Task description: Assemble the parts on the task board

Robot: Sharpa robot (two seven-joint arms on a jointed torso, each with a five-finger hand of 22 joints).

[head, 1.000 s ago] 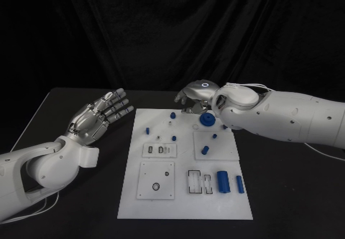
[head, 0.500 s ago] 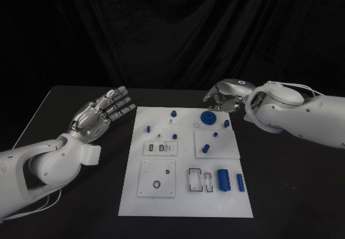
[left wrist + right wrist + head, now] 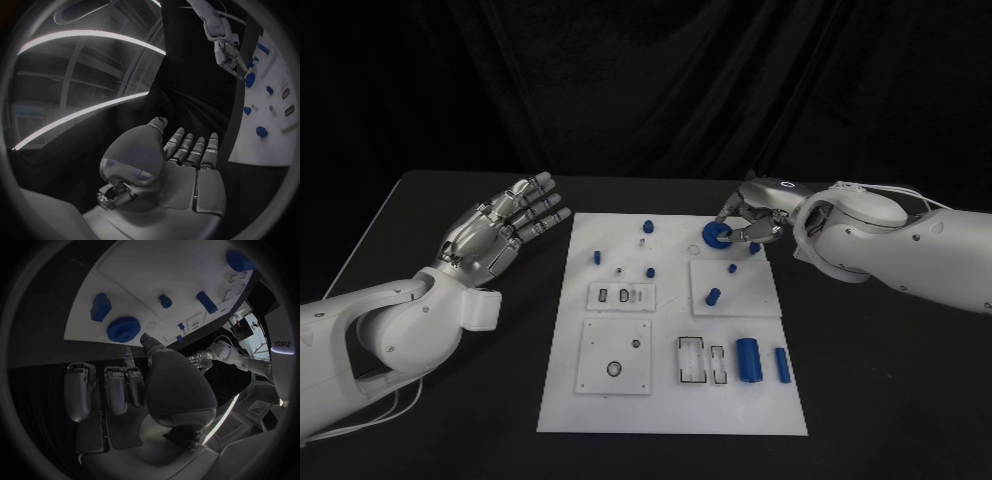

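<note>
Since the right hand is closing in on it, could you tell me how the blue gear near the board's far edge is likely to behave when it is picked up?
The blue gear looks like stiff moulded plastic, probably light. Its toothed rim should give fingertips some bite, so it seems unlikely to slip. Lying flat on the task board, it shouldn't roll unless tipped on edge. The right hand is beside it.

Head view's evenly lit from above: the white task board pops bright against the black surface, soft shadows, no glare. Wrist views are dim and bluish, heavy fisheye bending at the rims, nearby fingers slightly soft.
</note>
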